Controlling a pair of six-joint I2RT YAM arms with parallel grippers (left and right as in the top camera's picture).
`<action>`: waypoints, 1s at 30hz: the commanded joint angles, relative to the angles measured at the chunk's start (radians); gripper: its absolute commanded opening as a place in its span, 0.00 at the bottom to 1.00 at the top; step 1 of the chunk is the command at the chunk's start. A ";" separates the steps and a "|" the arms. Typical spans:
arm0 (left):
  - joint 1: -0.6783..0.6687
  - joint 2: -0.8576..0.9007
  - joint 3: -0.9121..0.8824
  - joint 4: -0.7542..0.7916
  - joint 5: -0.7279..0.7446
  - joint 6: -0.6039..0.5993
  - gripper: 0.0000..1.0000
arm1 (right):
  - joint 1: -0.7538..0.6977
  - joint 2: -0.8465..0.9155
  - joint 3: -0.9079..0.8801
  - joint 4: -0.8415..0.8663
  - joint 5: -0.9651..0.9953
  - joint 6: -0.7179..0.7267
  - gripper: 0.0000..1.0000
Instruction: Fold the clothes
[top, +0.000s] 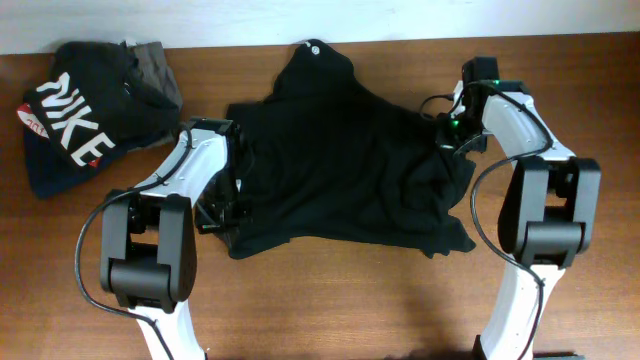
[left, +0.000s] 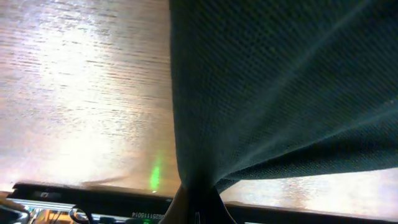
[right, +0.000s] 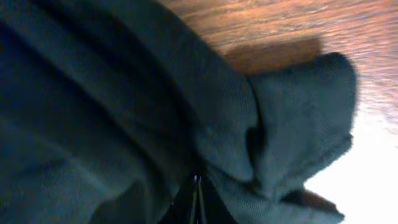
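Note:
The clothes (top: 340, 170), a plain black T-shirt, lie spread and rumpled on the wooden table, a sleeve at the far edge with a small white mark (top: 314, 45). My left gripper (top: 238, 195) is at the shirt's left edge. In the left wrist view it (left: 200, 208) is shut on a pinch of the fabric (left: 280, 93), which rises off the table. My right gripper (top: 455, 140) is at the shirt's right edge. In the right wrist view it (right: 196, 199) is shut, with bunched cloth (right: 112, 112) folded around its tips.
A dark garment with white NIKE lettering (top: 80, 120) lies at the far left, with a grey garment (top: 155, 60) tucked behind it. Bare wooden table (top: 330, 300) shows in front of the shirt and between the two arm bases.

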 joint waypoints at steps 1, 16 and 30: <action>0.022 0.000 -0.004 -0.029 -0.064 -0.026 0.01 | 0.001 0.050 -0.003 0.016 0.000 0.003 0.04; 0.201 -0.001 -0.004 -0.058 -0.089 -0.039 0.01 | -0.120 0.061 0.000 0.196 0.098 -0.023 0.12; 0.107 -0.037 0.026 -0.068 -0.091 -0.036 0.01 | -0.200 0.060 0.531 -0.217 0.086 -0.030 0.28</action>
